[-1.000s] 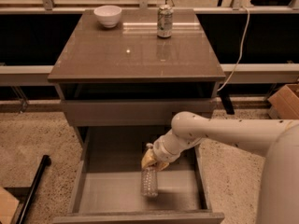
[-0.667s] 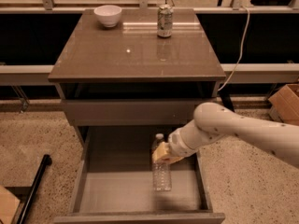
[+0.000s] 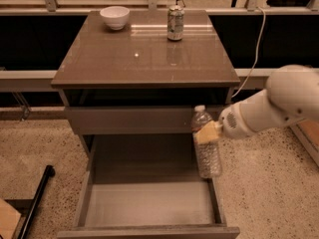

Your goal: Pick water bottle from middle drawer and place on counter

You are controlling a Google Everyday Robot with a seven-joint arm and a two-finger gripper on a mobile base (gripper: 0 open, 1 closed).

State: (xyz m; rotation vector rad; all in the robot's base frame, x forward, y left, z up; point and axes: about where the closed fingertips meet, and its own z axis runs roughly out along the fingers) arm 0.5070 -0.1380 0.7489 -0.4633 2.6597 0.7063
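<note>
Pinching the water bottle (image 3: 209, 158) upright, the jaws hang above the middle drawer's (image 3: 144, 203) right wall, below the bench (image 3: 144, 59).

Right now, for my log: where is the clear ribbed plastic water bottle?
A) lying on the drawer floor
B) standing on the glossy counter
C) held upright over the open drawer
C: the gripper clamps the water bottle upright over the right side of the grey-brown middle drawer, off its floor.

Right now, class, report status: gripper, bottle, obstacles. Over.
Gripper shut on water bottle, over middle drawer's right side. Bottle upright, below counter. Drink can, bowl at counter's rear.
</note>
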